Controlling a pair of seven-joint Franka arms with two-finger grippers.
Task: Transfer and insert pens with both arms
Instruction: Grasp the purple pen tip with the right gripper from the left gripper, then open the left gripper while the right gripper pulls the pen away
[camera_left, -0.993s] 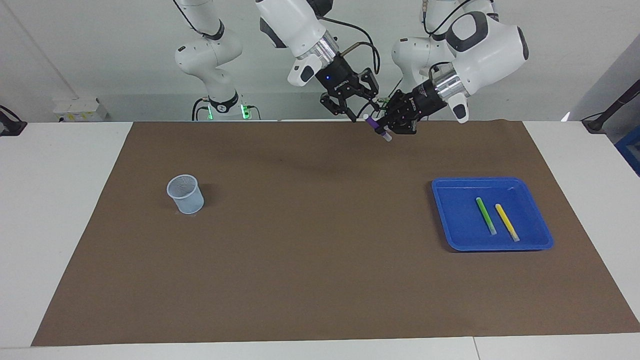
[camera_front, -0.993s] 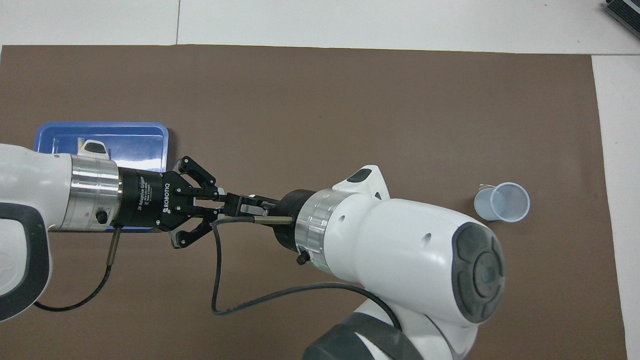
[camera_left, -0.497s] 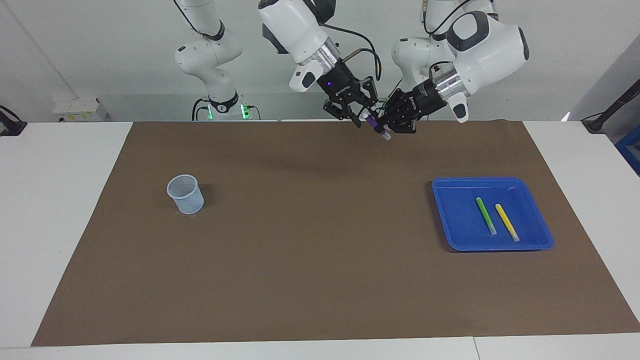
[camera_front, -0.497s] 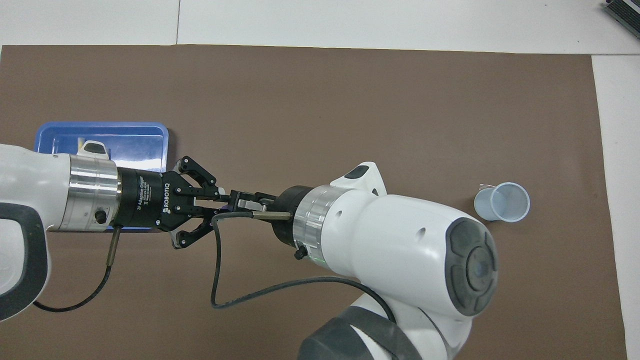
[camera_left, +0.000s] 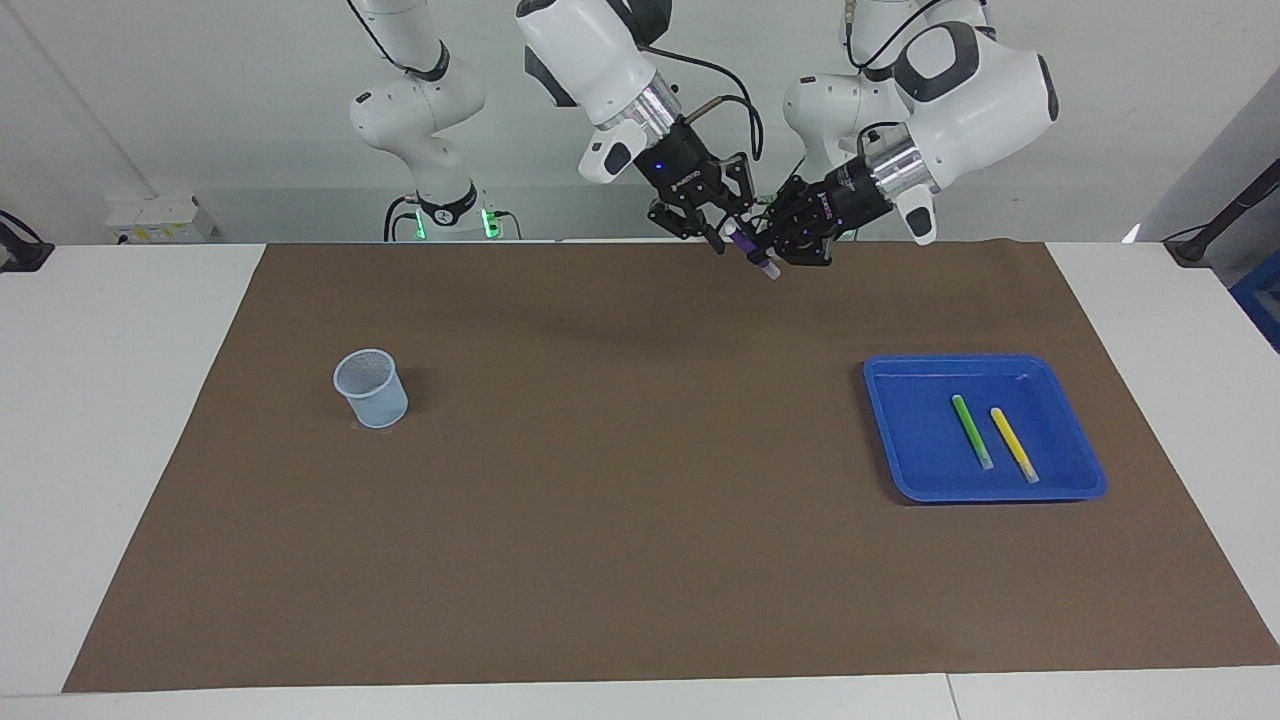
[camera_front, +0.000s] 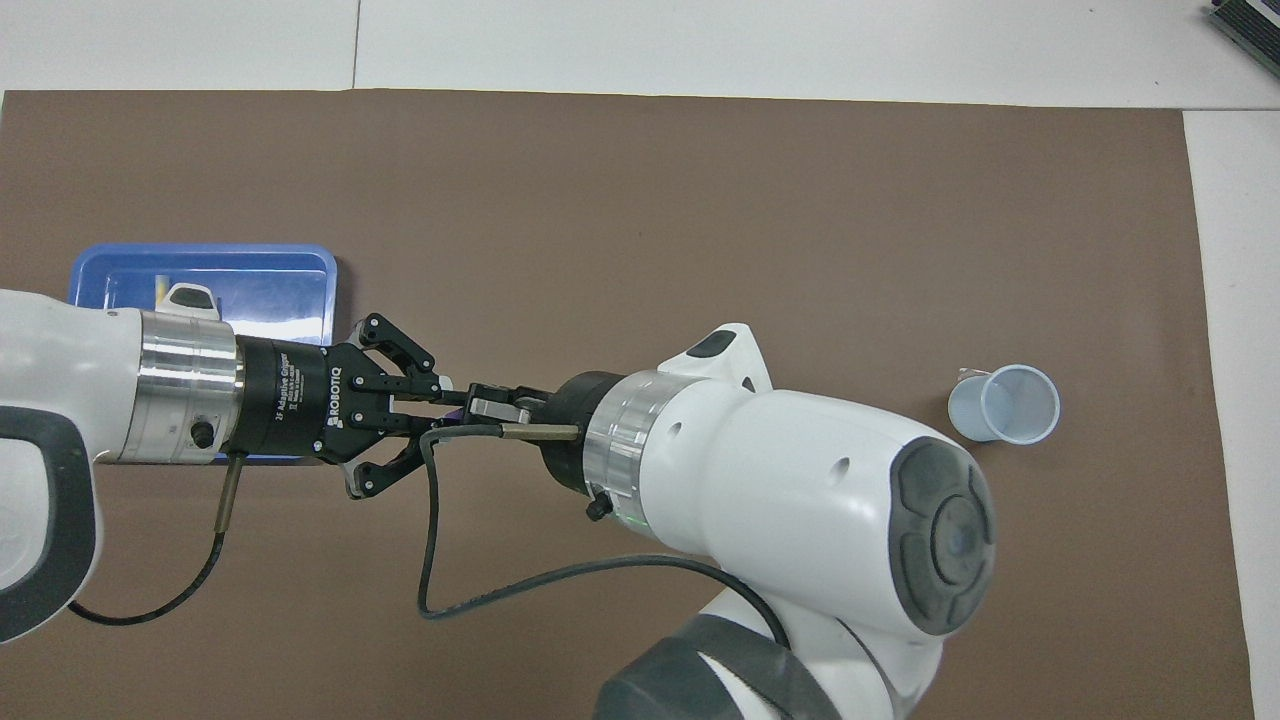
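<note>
Step in hand: mid-air handover above the bench. Left gripper clenched on purple pen, right gripper fingers still closing on it. Next: left releases; right carries to cup

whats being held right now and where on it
The purple pen, up in the air over the mat's robot-side edge. The left gripper grips its lower part near the pale tip, and the right gripper is still closing on its upper end.
</note>
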